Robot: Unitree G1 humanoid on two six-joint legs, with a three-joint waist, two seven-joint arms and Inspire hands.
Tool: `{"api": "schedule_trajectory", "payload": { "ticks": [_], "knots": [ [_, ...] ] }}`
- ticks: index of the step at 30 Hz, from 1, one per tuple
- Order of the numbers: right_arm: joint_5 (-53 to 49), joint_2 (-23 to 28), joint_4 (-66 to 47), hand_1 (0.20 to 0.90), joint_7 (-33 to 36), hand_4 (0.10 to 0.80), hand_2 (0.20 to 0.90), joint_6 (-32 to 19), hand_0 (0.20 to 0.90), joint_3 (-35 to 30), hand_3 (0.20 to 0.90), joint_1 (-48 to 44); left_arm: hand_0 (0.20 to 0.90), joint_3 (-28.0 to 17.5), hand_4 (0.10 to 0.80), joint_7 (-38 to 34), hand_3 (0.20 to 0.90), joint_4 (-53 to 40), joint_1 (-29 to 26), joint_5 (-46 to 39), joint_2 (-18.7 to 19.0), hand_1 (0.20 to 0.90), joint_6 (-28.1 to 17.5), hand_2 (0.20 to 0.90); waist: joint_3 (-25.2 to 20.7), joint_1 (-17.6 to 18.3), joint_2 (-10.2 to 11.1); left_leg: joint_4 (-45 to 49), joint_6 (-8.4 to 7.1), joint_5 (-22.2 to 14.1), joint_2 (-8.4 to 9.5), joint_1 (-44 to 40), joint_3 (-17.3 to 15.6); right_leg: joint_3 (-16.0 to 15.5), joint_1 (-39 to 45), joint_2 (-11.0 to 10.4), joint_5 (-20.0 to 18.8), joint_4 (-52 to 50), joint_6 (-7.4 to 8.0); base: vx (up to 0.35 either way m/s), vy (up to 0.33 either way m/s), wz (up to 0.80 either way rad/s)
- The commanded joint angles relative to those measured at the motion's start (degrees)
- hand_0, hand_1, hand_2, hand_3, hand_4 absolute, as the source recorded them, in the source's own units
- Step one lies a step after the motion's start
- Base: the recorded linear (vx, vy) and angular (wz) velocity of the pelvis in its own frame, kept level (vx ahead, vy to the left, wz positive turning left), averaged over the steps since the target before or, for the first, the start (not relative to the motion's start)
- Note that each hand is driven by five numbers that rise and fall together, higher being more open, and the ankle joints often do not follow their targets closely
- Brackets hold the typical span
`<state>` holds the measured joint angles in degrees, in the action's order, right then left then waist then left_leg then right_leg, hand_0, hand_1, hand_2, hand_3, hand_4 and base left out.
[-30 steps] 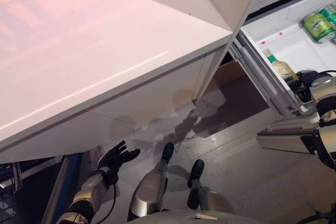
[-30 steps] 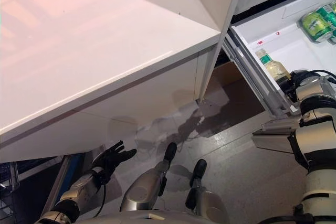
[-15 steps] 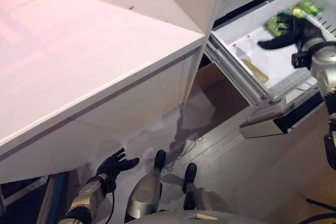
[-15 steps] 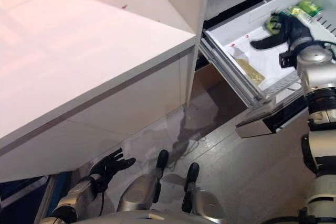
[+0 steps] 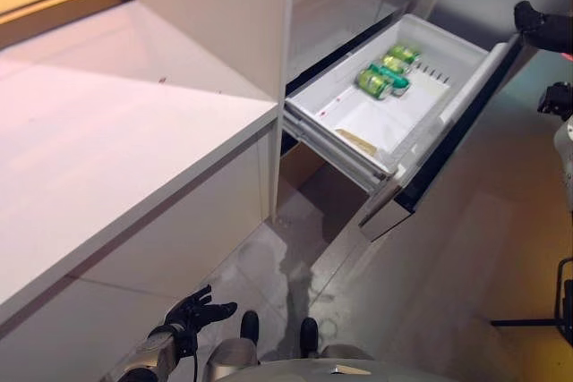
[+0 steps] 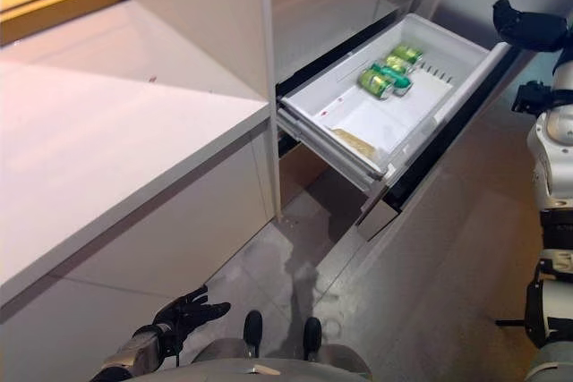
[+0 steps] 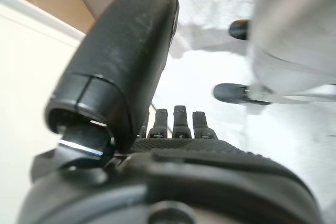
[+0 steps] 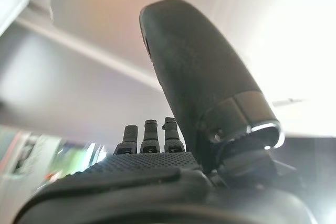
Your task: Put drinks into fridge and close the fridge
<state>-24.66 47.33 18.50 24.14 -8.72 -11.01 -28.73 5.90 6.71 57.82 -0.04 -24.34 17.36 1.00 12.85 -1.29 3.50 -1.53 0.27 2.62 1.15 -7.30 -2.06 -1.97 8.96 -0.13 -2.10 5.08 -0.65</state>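
Observation:
The fridge's white drawer point(image 5: 333, 131) stands pulled out, with its dark front panel point(image 5: 448, 127) towards the room. Green cans point(image 5: 385, 73) lie together at its far end. A bottle point(image 6: 352, 140) lies flat near its close end. My right hand point(image 6: 528, 29) is open and empty, in the air just beyond the top corner of the drawer's front; its straight fingers point(image 8: 149, 132) and thumb show in the right wrist view. My left hand point(image 5: 199, 312) hangs low over the floor, open and empty, fingers spread.
A long white counter point(image 5: 107, 149) runs along the left, with a tall white cabinet side point(image 5: 215, 15) between it and the fridge. A brown box point(image 5: 300, 163) sits under the drawer. A black stand's foot point(image 5: 537, 319) is on the grey floor at right.
The camera has swung, so the whole picture has shifted. My right hand has come out of the drawer, where it was over the cans, and is now past the drawer's front, empty.

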Motion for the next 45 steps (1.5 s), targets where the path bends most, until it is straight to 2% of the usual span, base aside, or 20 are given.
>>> {"api": "schedule_trajectory", "payload": {
  "ticks": [1,5,9,10,15,24,33,38,40,42,45],
  "knots": [
    [-3.69,-0.84,0.54,0.900,4.28,0.800,0.900,-7.90,0.900,-2.97,0.900,-0.14,0.900,2.09,0.800,-0.44,0.900,2.09,1.33,5.17,0.77,0.900,-2.41,0.900,-2.55,-2.20,0.48,17.07,3.27,-14.07,4.47,4.63,3.23,-1.35,-4.18,-3.77,6.69,-14.03,1.73,0.078,-0.009,-0.02],
    [-7.63,-4.12,3.85,0.900,6.38,0.800,0.900,-10.06,0.900,-2.78,0.900,-1.61,0.900,4.96,0.800,-1.46,0.900,-0.29,0.76,5.21,0.48,0.900,-2.52,0.900,2.03,-3.38,-0.78,28.15,4.82,-19.06,5.67,11.25,3.75,-1.16,-8.76,-5.32,8.73,-21.48,1.06,-0.083,0.026,0.02],
    [-9.77,-5.88,6.70,0.900,6.20,0.800,0.900,-11.04,0.900,-0.28,0.900,-5.95,0.900,6.24,0.800,-3.89,0.900,-1.79,-1.66,2.21,0.50,0.900,-2.25,0.900,6.67,-3.79,-2.04,34.64,5.77,-20.20,6.28,19.03,3.59,-1.12,-16.65,-5.48,10.04,-29.01,0.49,-0.290,0.030,0.09],
    [-10.52,-6.53,7.31,0.900,6.57,0.800,0.900,-10.48,0.900,1.13,0.900,-7.99,0.900,6.48,0.800,-4.99,0.900,-2.83,-2.95,1.29,0.75,0.900,-2.02,0.900,8.94,-3.99,-2.52,36.66,6.05,-19.98,6.67,22.52,3.57,-1.23,-20.34,-5.24,10.48,-31.99,0.16,-0.396,0.046,0.14],
    [-12.34,-7.77,9.68,0.900,4.91,0.800,0.900,-11.06,0.900,4.65,0.900,-11.71,0.900,7.13,0.800,-6.59,0.900,-3.62,-3.98,-2.37,-0.10,0.900,-2.87,0.900,12.28,-4.54,-3.86,39.53,6.27,-19.04,7.49,28.88,3.83,-1.44,-28.11,-4.50,11.65,-37.90,-0.73,-0.190,0.079,0.10],
    [-17.12,-10.64,15.19,0.900,-3.03,0.800,0.900,-10.31,0.900,10.67,0.900,-19.24,0.900,7.52,0.800,-6.50,0.900,-3.78,-4.59,-6.67,-0.54,0.900,-5.68,0.900,14.77,-6.96,-5.64,37.62,5.61,-14.85,8.56,33.07,5.15,-3.67,-33.61,-4.72,12.15,-41.36,-1.49,-0.065,0.048,0.02],
    [-7.42,-10.48,11.89,0.900,-9.74,0.800,0.900,-11.86,0.900,17.16,0.900,-24.87,0.900,8.15,0.800,-5.15,0.900,-5.40,-3.42,-7.04,-0.04,0.900,-6.62,0.900,15.16,-9.20,-6.67,32.59,4.82,-11.71,8.50,31.12,7.16,-6.03,-32.06,-5.79,12.03,-40.17,-1.42,0.011,0.011,0.17],
    [-11.03,-9.78,10.58,0.900,-19.37,0.800,0.900,-10.06,0.900,20.56,0.900,-28.61,0.900,8.42,0.800,-4.38,0.900,-5.79,-2.87,-6.58,1.03,0.900,-6.12,0.900,14.55,-11.14,-6.84,27.19,3.86,-9.29,8.09,27.96,9.42,-8.17,-28.29,-6.27,11.55,-36.19,-1.13,0.051,-0.028,0.21],
    [-15.85,-8.66,11.81,0.900,-24.45,0.800,0.900,-7.63,0.900,22.14,0.900,-31.35,0.900,8.60,0.800,-2.88,0.900,-5.96,-2.26,-5.32,2.25,0.900,-6.05,0.900,13.53,-12.84,-6.69,23.27,3.08,-7.74,7.48,25.45,11.39,-10.09,-25.02,-6.63,11.08,-32.56,-0.91,0.101,-0.080,0.13],
    [-17.87,-7.99,13.54,0.900,-26.49,0.800,0.900,-6.54,0.900,22.96,0.900,-33.22,0.900,8.95,0.800,-1.90,0.900,-5.70,-1.93,-4.10,2.80,0.900,-6.46,0.900,12.81,-13.87,-6.50,20.84,2.61,-6.76,7.11,23.73,12.72,-11.28,-22.73,-6.75,10.67,-29.89,-0.90,0.103,-0.074,0.12],
    [-18.27,-6.38,16.70,0.900,-25.43,0.800,0.900,-5.99,0.900,23.72,0.900,-35.63,0.900,9.29,0.800,-1.12,0.900,-5.29,-1.18,-1.86,3.92,0.900,-6.24,0.900,10.79,-15.74,-5.74,15.77,1.86,-5.14,6.47,20.19,15.07,-13.66,-18.22,-6.71,9.81,-24.83,-0.54,0.138,-0.077,0.34]
  ]
}}
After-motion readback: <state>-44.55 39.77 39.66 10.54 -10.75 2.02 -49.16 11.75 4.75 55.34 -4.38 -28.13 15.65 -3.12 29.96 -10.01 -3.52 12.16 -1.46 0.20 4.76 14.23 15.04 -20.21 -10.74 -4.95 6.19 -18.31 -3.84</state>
